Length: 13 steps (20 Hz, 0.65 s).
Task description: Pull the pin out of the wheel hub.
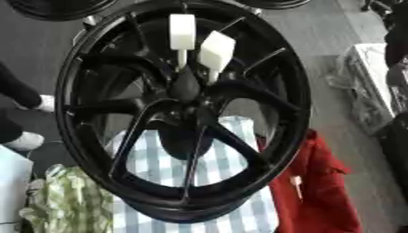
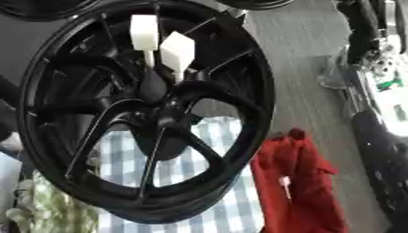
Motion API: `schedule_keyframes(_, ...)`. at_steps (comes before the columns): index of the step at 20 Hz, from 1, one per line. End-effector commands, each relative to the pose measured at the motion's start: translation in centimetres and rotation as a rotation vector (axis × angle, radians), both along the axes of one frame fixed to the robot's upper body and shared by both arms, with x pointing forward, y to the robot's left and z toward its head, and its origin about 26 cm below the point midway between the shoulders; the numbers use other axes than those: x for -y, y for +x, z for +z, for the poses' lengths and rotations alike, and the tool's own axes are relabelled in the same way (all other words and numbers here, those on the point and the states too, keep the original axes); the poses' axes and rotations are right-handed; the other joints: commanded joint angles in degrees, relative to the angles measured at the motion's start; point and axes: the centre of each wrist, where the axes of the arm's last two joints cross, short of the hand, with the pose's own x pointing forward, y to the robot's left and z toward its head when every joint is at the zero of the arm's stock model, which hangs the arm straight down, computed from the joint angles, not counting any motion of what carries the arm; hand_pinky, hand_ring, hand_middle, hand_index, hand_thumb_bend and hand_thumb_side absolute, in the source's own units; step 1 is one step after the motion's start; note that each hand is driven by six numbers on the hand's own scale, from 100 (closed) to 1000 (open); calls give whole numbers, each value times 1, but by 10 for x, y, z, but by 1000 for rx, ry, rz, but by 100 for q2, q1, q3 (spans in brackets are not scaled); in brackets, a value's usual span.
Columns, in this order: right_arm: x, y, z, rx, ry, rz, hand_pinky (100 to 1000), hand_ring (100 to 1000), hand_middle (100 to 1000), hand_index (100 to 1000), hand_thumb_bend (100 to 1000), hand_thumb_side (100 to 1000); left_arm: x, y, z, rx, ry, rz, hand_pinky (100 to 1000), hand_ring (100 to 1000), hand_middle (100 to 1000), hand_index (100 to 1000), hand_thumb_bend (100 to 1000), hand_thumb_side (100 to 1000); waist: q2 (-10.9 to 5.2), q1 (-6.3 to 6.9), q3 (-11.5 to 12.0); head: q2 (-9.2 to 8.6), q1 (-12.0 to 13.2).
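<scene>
Pins with white block-shaped heads stand in the middle of your view: two of them, a left white pin (image 1: pixel 182 32) and a right white pin (image 1: pixel 216 51), each on a thin pale shaft that runs down toward the centre of the glossy black multi-spoke wheel hub (image 1: pixel 185 113). The left white pin stands upright; the right white pin leans to the right, its head just beside and slightly below the other's. Both shafts end at the dark hub centre (image 1: pixel 185 86), where the spokes meet; you cannot tell from either view how deep they sit.

The wheel hub fills most of your view and faces you, tilted so that its upper rim leans away toward the grey floor (image 1: pixel 318 41). Its lower rim rests over a blue-and-white checked cloth (image 1: pixel 219 168), which shows through the gaps between the lower spokes. A red crumpled cloth (image 1: pixel 315 186) lies just beside the rim at your lower right. A green-and-white patterned cloth (image 1: pixel 68 202) lies at your lower left, next to the checked one.

Neither of your hands appears in either eye view, so their state, released or clenched, cannot be told.
</scene>
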Motion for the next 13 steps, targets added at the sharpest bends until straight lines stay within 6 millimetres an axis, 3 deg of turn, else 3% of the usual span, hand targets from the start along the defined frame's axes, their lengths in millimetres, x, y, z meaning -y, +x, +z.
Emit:
schedule_keyframes(1,5,-2,12,33,-20,-8,890,736,778,794,322,483,16,1,20,217,-190,-19,735,713,729,785,237,770,-96,7,13,-10,34)
schedule_keyframes(6,2,-1,11,28,-16,8,890,737,778,794,334,477,60,10,19,429,-584,-124,727,700,718,788,320,750,-117,-27,19,-10,81)
schedule_keyframes(13,0,-1,11,27,-15,21,890,737,779,795,358,466,89,14,17,526,-730,-153,721,689,707,783,364,724,-105,-45,12,-10,181)
